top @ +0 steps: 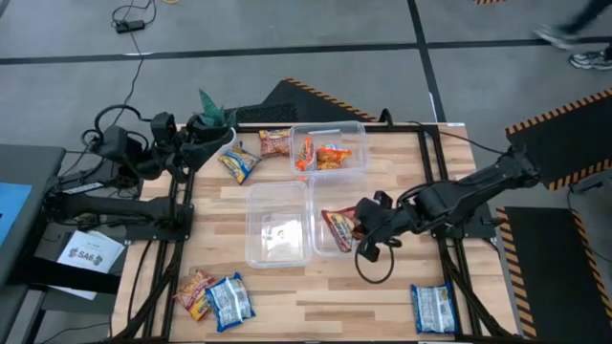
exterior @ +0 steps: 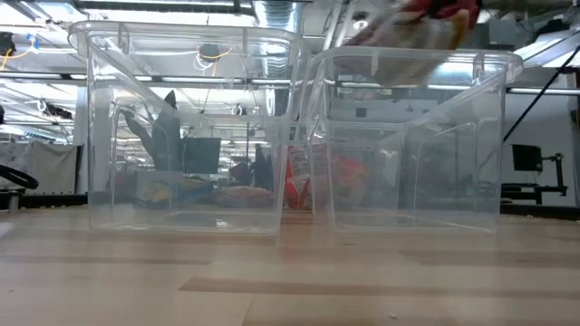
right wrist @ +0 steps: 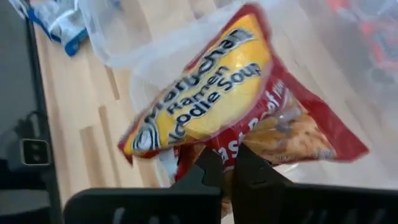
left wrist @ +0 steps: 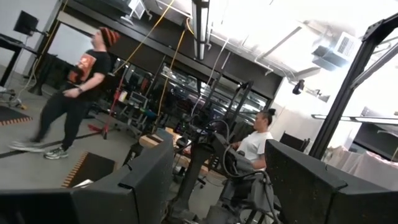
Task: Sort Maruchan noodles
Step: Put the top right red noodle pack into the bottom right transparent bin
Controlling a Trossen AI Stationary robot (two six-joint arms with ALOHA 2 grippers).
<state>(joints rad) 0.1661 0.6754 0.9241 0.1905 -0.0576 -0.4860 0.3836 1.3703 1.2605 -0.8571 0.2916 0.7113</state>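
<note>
Right pincer (top: 360, 229) is clamped on a red noodle packet (top: 339, 227) above the tub (top: 330, 250); thin grip, so it could slip if you swing fast. Left pincer (top: 212, 134) parked by the plant (top: 212, 108), part open.

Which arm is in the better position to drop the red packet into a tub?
The right. Its gripper is shut on the red packet, above a clear tub. The left arm is parked off the table's left edge.
</note>
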